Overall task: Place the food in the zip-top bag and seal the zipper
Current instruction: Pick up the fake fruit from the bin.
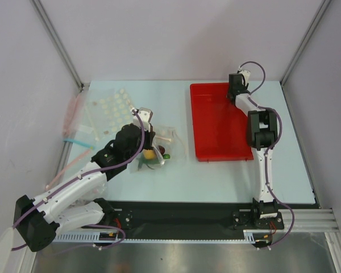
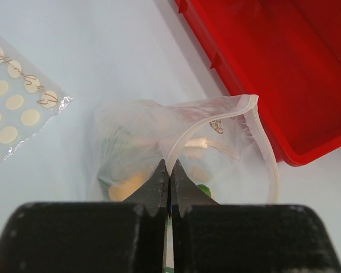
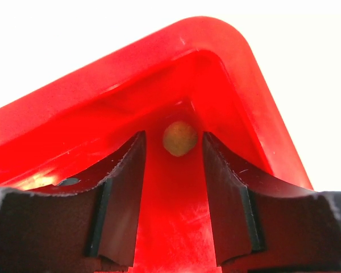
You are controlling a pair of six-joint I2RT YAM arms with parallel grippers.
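A flat dotted bag (image 1: 111, 108) lies at the far left of the table (image 1: 227, 182). Beside it, the left gripper (image 2: 169, 168), fingers pressed together, pinches the rim of the zip-top bag (image 2: 136, 131). The bag's long axis runs left to right, and its mouth gapes toward the red tray (image 1: 216, 142). A yellow ball (image 1: 150, 152) and a green chili (image 1: 166, 156) are inside. In the tray's far corner, the right gripper (image 3: 174, 142) stands half open, its fingers either side of a yellowish-tan ball (image 3: 179, 138) without touching it.

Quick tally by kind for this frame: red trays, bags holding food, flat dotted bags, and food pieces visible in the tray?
Red tray: 1
Bag holding food: 1
Flat dotted bag: 1
Ball in the tray: 1
Total: 4
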